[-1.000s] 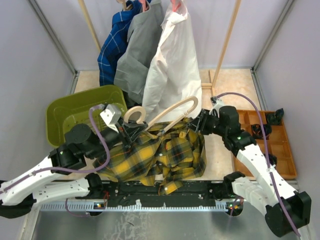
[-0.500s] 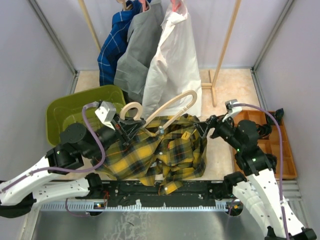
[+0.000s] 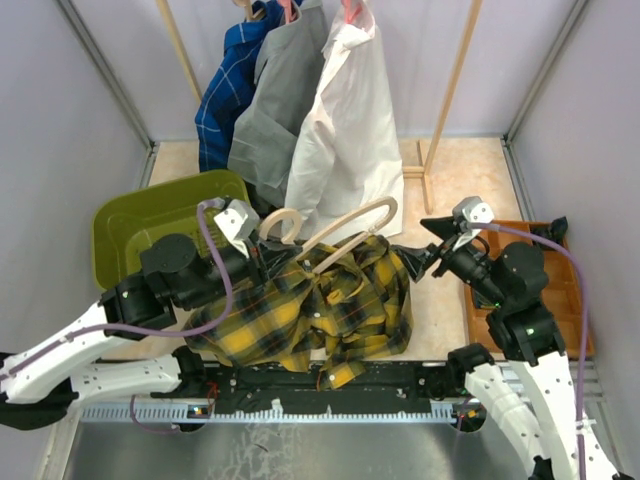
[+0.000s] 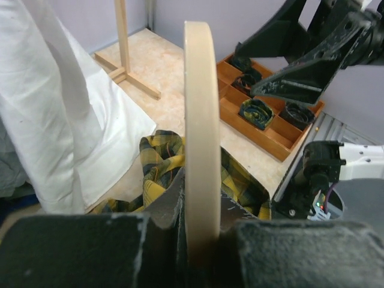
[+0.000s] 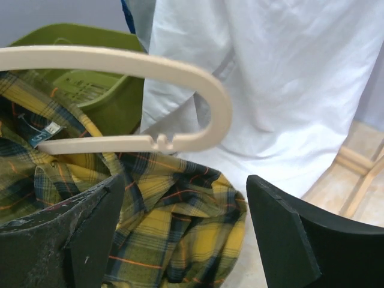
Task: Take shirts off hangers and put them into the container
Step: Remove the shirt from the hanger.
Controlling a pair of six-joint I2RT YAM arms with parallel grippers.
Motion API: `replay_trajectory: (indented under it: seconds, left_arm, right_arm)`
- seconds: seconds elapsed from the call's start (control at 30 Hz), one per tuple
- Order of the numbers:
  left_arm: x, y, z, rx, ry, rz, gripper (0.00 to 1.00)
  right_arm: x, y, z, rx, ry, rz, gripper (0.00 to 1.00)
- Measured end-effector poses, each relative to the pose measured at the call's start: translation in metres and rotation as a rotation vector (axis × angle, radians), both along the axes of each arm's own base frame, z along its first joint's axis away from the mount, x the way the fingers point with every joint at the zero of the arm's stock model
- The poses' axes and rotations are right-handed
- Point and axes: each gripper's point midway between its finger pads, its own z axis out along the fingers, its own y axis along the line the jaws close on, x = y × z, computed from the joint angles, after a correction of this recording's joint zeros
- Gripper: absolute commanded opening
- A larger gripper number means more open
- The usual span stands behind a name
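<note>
Gripping the pale hanger in the left hand, fingers closed tight on the bar close to the hook. From the left wrist, seeing it edge-on, standing straight up out of the grip.

Holding the right hand spread wide, with nothing between its fingers. Sits just beside the right edge of the plaid shirt, apart from the hanger's rounded end.

Finding the plaid shirt heaped on the bench at the near edge, between the two arms, with the collar bunched up toward the left hand. Hanger's lower arm runs into the collar, with its looped end poking out above the cloth.

Not in the container yet. Olive basin sits left of the heap, behind the left arm. Can't tell whether cloth touches its rim.

Seeing the white shirt, grey shirt and blue shirt hanging side by side at the back, beside the rack pole. White hem drops just behind the hanger.

Orange tray at far right, partly under the right arm.
</note>
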Motion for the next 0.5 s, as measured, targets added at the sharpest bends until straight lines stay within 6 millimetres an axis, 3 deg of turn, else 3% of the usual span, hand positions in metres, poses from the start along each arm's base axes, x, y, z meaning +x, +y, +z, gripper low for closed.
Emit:
replay_trajectory:
  seconds: [0.33, 0.4, 0.5]
  left_arm:
    - [-0.013, -0.018, -0.014, 0.155, 0.035, -0.125, 0.00]
    - [-0.018, -0.016, -0.018, 0.174, 0.040, -0.151, 0.00]
    - [-0.029, -0.013, -0.019, 0.190, 0.040, -0.202, 0.00]
  right_arm:
    - [-0.010, -0.004, 0.045, -0.284, -0.114, 0.100, 0.84]
    - [-0.012, -0.001, 0.041, -0.341, -0.108, 0.155, 0.84]
    - [-0.020, 0.005, 0.020, -0.410, -0.065, 0.258, 0.84]
